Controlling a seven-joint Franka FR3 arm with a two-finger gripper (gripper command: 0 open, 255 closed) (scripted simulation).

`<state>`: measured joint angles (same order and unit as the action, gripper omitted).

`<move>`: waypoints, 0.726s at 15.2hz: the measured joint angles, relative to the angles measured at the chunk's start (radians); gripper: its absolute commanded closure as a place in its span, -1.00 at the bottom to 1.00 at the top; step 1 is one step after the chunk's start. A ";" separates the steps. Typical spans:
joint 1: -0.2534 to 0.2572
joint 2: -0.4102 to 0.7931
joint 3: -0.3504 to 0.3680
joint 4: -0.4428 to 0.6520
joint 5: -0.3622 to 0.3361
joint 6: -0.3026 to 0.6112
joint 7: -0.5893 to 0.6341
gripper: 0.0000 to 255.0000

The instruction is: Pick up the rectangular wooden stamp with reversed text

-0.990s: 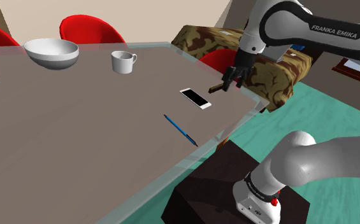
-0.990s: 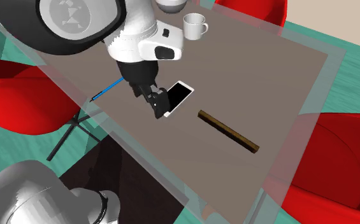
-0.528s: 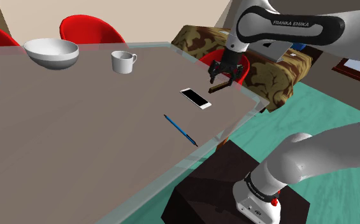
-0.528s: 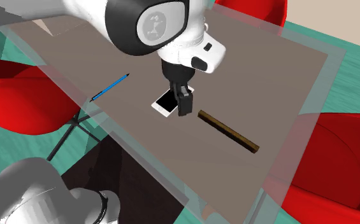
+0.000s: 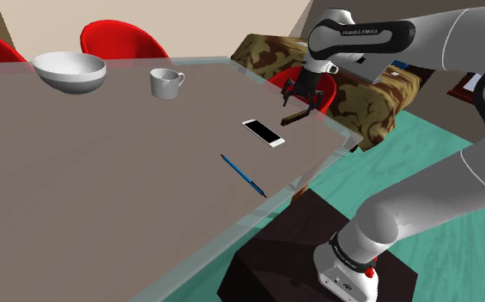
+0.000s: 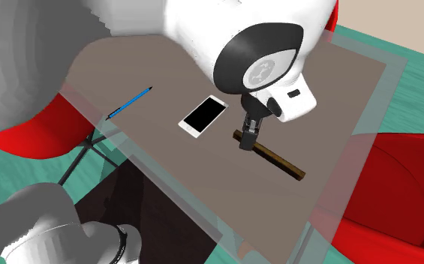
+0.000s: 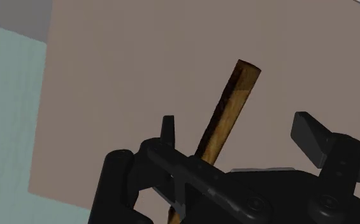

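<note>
Wrist view gives us the stamp (image 7: 230, 108), a slim brown wooden bar lying flat on the worktop (image 7: 108, 76). It passes between the spread fingers of the claw (image 7: 237, 130), closer to one finger, untouched. We judge the claw straddles it to close across its narrow width. Second exterior view: its long axis runs from frame centre toward lower right, beside the phone (image 6: 202, 115), the claw hanging over its centre-frame end.

Both exterior views above shared table (image 5: 103, 189)
</note>
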<state>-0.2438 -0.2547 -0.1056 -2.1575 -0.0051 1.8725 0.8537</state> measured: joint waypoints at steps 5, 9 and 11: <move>-0.068 0.094 -0.040 0.047 0.017 0.054 0.213 -1.00; -0.076 0.113 -0.046 0.027 0.021 0.093 0.239 -1.00; -0.076 0.121 -0.047 0.008 0.022 0.120 0.239 -1.00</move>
<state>-0.3202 -0.1342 -0.1524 -2.1498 0.0170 1.9923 1.0926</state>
